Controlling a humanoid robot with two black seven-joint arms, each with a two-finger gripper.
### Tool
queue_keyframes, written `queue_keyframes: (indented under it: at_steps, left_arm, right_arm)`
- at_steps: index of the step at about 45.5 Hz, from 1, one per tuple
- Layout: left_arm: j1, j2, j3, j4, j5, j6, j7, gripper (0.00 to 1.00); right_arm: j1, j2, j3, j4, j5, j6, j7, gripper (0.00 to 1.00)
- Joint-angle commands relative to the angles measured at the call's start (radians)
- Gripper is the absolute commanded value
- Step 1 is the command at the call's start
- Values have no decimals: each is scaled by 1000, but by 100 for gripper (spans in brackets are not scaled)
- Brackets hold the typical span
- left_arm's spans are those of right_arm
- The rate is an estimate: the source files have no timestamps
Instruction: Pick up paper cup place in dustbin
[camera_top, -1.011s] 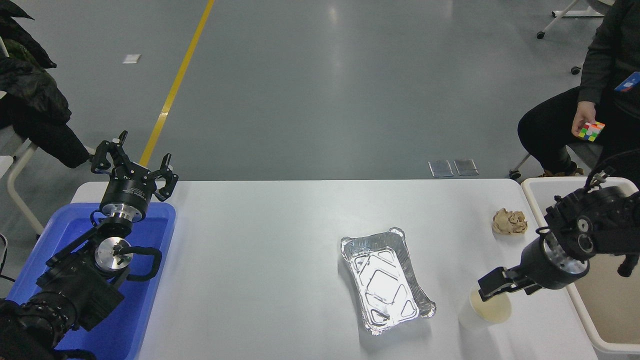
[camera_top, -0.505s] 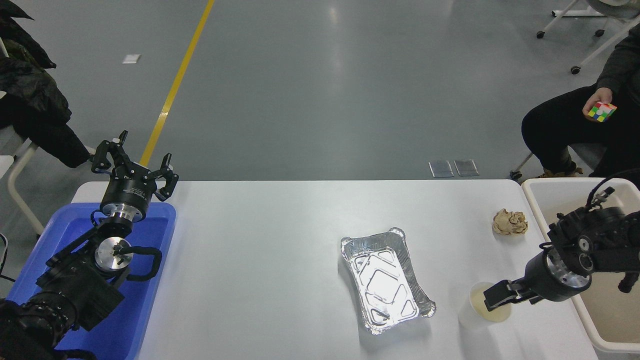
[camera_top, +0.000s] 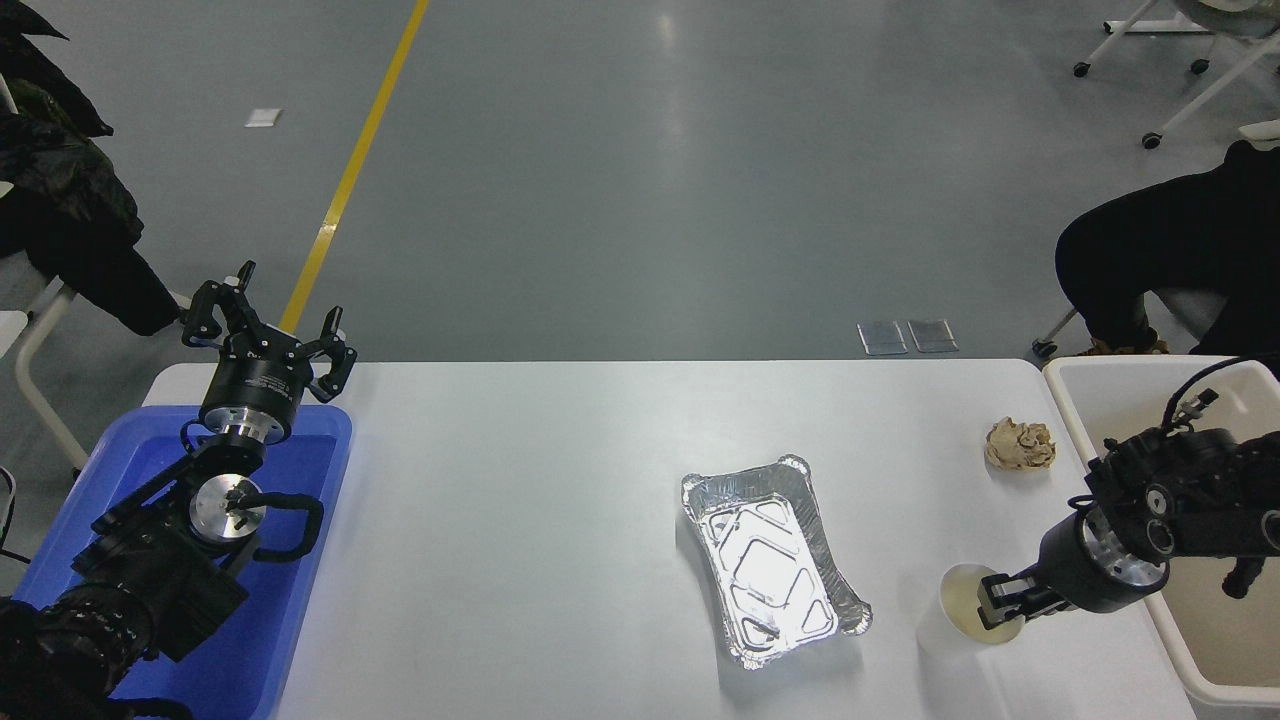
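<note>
The right gripper (camera_top: 1000, 603) reached in from the right edge, low over the near right part of the white table (camera_top: 560, 520), with its black fingers (camera_top: 1003, 612) drawn close together at the right side of the paper cup's (camera_top: 962, 603) rim, one finger seemingly inside the mouth; whether they actually pinched the cup wall could not be told from this view. The paper cup stood upright on the table, its pale cream inside showing, just to the right of the foil tray (camera_top: 772, 560) and apart from it. The arm behind the gripper crossed over the near left rim of the dustbin (camera_top: 1085, 400), the large off-white bin that stood against the table's right end, its beige inside partly hidden by the arm. Farther back on the table, near the dustbin's left wall, lay a crumpled brown paper ball (camera_top: 1019, 444), well apart from the cup. The foil tray lay tilted at an angle near the table's middle right. Across the table, the left gripper (camera_top: 268, 335) was parked above the far edge of the blue plastic tray (camera_top: 310, 520) at the lower left, its fingers spread apart and holding nothing. Beyond the table at the upper right sat a person (camera_top: 1160, 260) in dark clothing, only partly in view.
</note>
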Motion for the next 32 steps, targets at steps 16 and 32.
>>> queue_keyframes:
  at_steps: [16,32]
  left_arm:
    - [0,0,0,0,0,0,0,99]
    - [0,1,0,0,0,0,0,99]
  right_arm:
    - [102,-58,14,83,20,12,1,0]
    - [392,-173,-82,262,72,70,-4,0]
